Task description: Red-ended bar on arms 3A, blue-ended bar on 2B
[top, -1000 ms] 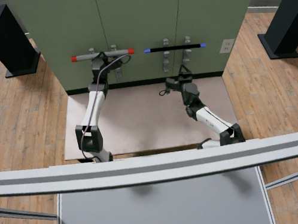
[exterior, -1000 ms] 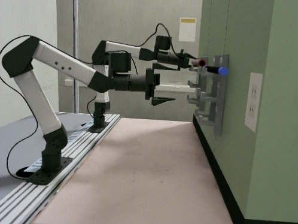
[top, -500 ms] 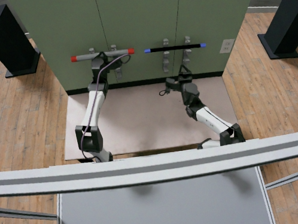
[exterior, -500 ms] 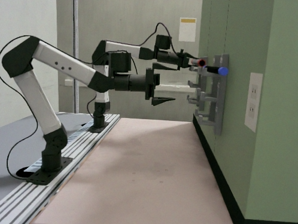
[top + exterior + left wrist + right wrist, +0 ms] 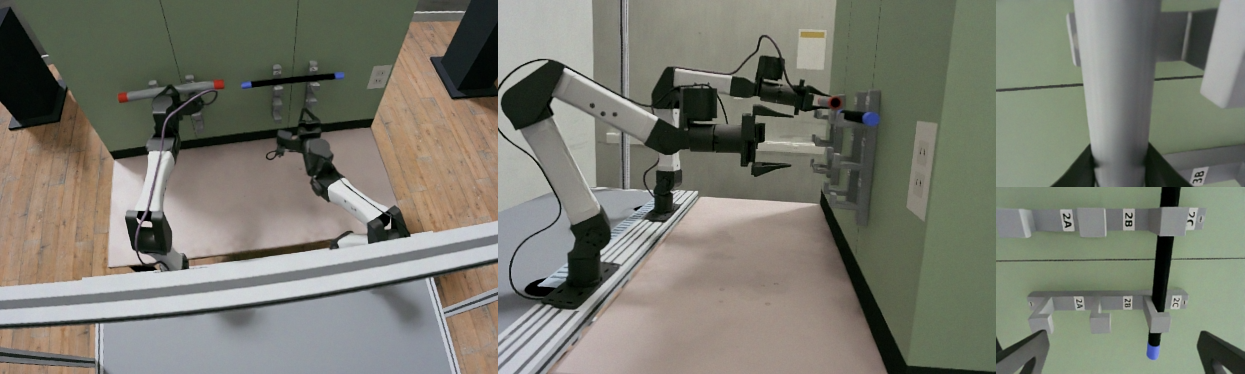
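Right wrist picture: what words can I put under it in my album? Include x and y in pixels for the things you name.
A black bar (image 5: 1162,266) with a blue end (image 5: 1153,351) rests on two gray racks (image 5: 1135,219) (image 5: 1100,300).

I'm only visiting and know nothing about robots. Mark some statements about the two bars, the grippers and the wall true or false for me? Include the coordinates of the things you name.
1. The left gripper (image 5: 170,91) (image 5: 824,98) (image 5: 1119,149) is closed on the red-ended bar (image 5: 140,94) (image 5: 825,102) (image 5: 1117,83). True.
2. The blue-ended bar (image 5: 295,80) (image 5: 854,116) (image 5: 1163,270) rests on the pair labelled 2A. False: it is on the 2C pair.
3. The right gripper (image 5: 310,114) (image 5: 790,141) (image 5: 1122,337) is holding the blue-ended bar. False: it is open and holds nothing.
4. The wall (image 5: 240,30) (image 5: 898,225) has a socket plate (image 5: 379,77) (image 5: 922,167). True.
5. Both bars have black middles. False: the red-ended one is grey.
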You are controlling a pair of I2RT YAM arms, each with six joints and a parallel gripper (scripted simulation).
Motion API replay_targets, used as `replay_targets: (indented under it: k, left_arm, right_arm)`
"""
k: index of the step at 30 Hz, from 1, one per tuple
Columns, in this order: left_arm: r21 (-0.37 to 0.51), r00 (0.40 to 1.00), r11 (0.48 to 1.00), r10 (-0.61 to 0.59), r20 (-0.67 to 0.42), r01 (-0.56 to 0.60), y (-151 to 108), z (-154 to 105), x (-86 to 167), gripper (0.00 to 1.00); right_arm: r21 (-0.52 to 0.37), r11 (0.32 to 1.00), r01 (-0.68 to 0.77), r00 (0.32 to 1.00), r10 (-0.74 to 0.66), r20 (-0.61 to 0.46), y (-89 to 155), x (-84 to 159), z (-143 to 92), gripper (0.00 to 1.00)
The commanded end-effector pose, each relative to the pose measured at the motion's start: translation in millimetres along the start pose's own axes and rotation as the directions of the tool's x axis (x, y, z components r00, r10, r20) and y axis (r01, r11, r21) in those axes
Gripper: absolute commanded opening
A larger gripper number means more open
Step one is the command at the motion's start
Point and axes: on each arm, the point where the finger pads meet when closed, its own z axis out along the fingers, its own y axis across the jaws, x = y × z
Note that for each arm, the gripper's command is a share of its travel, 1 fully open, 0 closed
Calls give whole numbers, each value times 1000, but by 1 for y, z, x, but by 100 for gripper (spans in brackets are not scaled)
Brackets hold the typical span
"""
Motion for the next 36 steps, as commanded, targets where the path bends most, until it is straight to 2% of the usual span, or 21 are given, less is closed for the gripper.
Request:
replay_targets:
  k: [1, 36]
  left_arm:
    - [-121, 1000, 993, -16, -5, 16, 50, -17, 6, 0]
    - [-121, 1000, 993, -16, -5, 16, 56, -22, 6, 0]
  right_arm:
    - [-16, 1000, 11, 1000, -11, 2, 11, -2, -1, 100]
    - [-16, 1000, 11, 1000, -11, 2, 11, -2, -1, 100]
